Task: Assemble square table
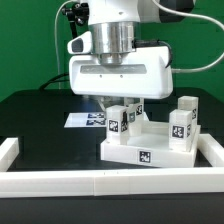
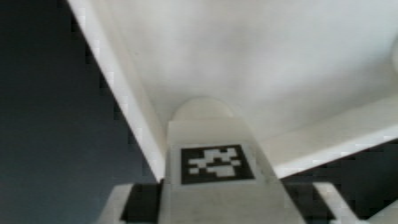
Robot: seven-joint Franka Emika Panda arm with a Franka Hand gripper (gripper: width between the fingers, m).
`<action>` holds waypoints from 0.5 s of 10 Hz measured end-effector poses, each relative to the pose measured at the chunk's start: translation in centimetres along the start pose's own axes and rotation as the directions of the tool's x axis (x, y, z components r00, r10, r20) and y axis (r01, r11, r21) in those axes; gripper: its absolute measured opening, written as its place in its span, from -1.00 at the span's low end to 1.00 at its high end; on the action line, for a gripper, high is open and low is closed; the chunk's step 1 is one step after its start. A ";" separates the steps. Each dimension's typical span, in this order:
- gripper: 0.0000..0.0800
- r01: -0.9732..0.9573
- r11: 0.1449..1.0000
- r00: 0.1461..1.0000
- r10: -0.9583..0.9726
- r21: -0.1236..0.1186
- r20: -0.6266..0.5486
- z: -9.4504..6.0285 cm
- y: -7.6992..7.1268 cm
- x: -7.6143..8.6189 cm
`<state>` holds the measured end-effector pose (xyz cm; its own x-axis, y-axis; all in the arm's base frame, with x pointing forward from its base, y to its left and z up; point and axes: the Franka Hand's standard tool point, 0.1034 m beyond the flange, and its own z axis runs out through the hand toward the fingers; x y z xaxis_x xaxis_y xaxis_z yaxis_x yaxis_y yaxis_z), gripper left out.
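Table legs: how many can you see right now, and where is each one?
4. Two legs stand on the table top at the exterior view's right; one stands near its middle; one is in the gripper.

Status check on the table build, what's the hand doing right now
Hand closed on a tagged leg, low over the square tabletop. Three other legs stand upright on the tabletop, one at its far corner. Nothing in the way.
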<state>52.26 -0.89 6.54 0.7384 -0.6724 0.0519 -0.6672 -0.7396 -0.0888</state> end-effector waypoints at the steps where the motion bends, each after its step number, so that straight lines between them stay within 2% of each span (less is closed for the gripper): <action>1: -0.27 -0.066 0.998 0.998 0.066 -0.003 -0.006 0.0 0.3 0.2; 2: -0.27 -0.097 0.995 0.995 0.097 -0.006 -0.009 0.0 0.5 0.3; 3: 0.00 -0.139 0.990 0.990 0.139 -0.007 -0.010 0.0 0.7 0.4; 4: 0.00 -0.137 0.990 0.990 0.137 -0.007 -0.009 0.0 0.6 0.3; 5: 0.36 -0.132 0.991 0.991 0.131 -0.007 -0.009 0.0 0.6 0.3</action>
<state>52.09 -1.53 6.50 0.6433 -0.7640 0.0487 -0.7592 -0.6449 -0.0880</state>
